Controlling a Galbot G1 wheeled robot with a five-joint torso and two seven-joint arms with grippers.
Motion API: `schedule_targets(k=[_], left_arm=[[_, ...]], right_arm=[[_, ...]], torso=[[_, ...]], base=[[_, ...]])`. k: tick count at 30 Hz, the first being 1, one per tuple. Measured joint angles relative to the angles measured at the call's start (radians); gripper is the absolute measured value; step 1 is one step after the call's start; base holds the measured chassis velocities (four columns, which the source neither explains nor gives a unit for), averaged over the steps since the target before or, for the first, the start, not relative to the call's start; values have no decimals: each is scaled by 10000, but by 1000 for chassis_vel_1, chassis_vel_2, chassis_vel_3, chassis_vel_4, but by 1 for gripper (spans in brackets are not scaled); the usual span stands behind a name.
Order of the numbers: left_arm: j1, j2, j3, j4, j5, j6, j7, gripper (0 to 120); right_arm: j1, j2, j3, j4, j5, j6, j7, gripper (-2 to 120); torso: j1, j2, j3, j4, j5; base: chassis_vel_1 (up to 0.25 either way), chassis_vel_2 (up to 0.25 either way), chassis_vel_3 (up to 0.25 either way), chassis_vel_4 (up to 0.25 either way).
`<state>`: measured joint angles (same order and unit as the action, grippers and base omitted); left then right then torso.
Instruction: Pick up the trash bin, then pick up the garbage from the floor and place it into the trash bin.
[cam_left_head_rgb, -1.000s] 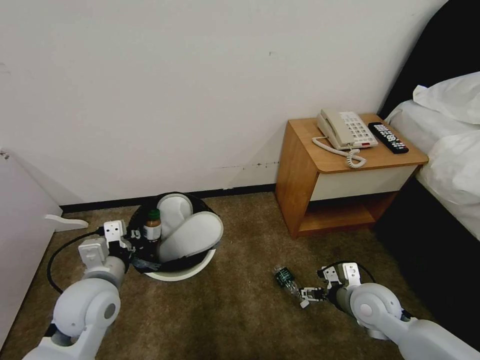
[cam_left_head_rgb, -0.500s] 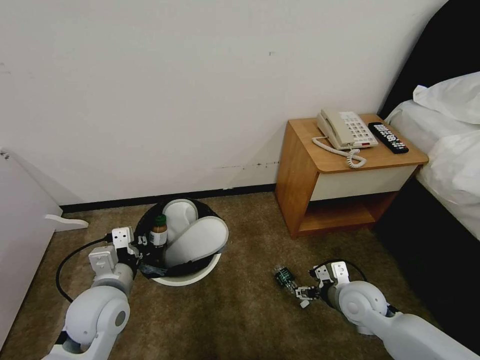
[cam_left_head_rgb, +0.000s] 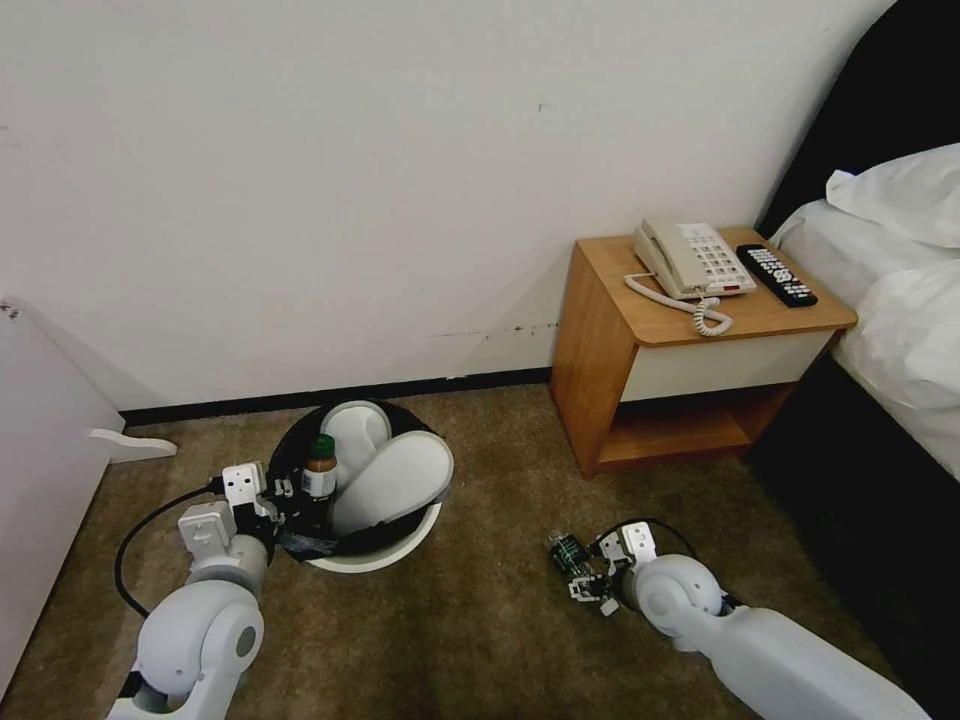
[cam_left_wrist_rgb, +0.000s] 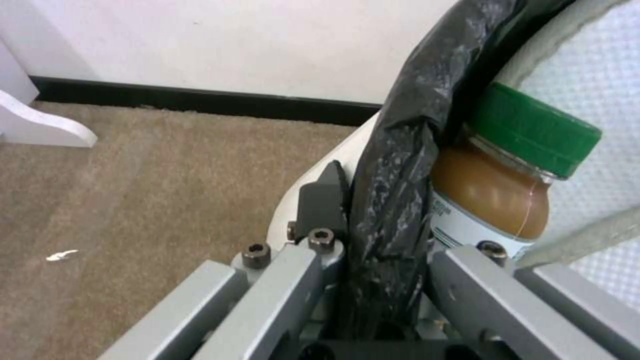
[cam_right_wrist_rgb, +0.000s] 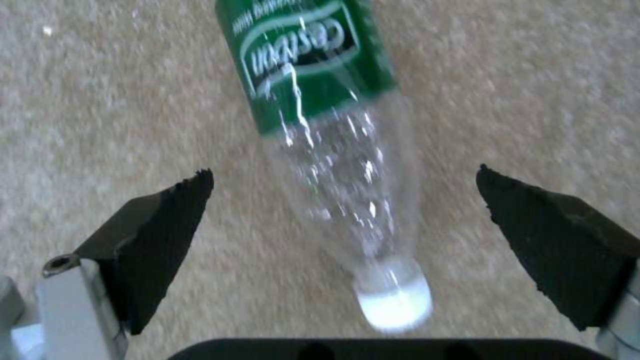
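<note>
Low and right of centre in the head view, on the carpeted floor, lies a small clear plastic bottle with a green label and a white cap. We judge it empty: very light, thin-walled, easy to crush, and smooth enough to roll or slip. In the right wrist view the bottle fills the middle, cap toward the camera, and our right gripper straddles its bare neck end, its two black fingers spread wide on either side and touching nothing. We would take hold across the narrow clear part below the label, where the round body is easiest to span, and squeeze gently. To the left in the head view, the trash bin, white with a black liner, sits tilted toward us and holds two white slippers and a brown bottle with a green cap. Our left gripper is clamped on the bin's near rim; the left wrist view shows the black bag pinched between its fingers.
</note>
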<state>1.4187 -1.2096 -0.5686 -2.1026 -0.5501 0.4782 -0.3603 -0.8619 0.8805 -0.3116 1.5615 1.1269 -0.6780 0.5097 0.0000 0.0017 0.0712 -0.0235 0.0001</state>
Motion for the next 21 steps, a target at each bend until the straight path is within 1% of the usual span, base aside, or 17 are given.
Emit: schedule_targets(k=[4, 6, 15, 17, 18, 20, 21], left_arm=[[-33, 0, -14, 37, -24, -8, 6, 4], [-40, 1, -45, 72, -45, -33, 21, 4], [-35, -5, -116, 217, -45, -131, 102, 4], [-47, -39, -116, 255, -43, -157, 110, 4], [-47, -39, -116, 255, -43, -157, 110, 4], [-40, -52, -139, 258, -45, -180, 113, 4], [-40, -52, -139, 258, -45, -180, 113, 4]], right_arm=[[235, 239, -137, -467, -120, 48, -95, 100], [392, 446, -220, -960, -381, 164, -267, 100], [922, 800, -456, -1456, -577, 269, -505, 100], [1267, 1090, -654, -1812, -664, 344, -612, 100], [1267, 1090, -654, -1812, -664, 344, -612, 100], [1505, 1447, -796, -2155, -771, 391, -718, 100], [1505, 1447, -796, -2155, -771, 391, -718, 100]], torso=[[0, 0, 0, 0, -3], [0, 0, 0, -2, -2], [0, 0, -1, -2, -2], [0, 0, -1, 0, -4], [0, 0, -1, 0, -4], [0, 0, 0, -1, -2], [0, 0, 0, -1, -2]], base=[[0, 0, 0, 0], [0, 0, 0, 0], [0, 0, 0, 0], [0, 0, 0, 0], [0, 0, 0, 0], [0, 0, 0, 0], [0, 0, 0, 0]])
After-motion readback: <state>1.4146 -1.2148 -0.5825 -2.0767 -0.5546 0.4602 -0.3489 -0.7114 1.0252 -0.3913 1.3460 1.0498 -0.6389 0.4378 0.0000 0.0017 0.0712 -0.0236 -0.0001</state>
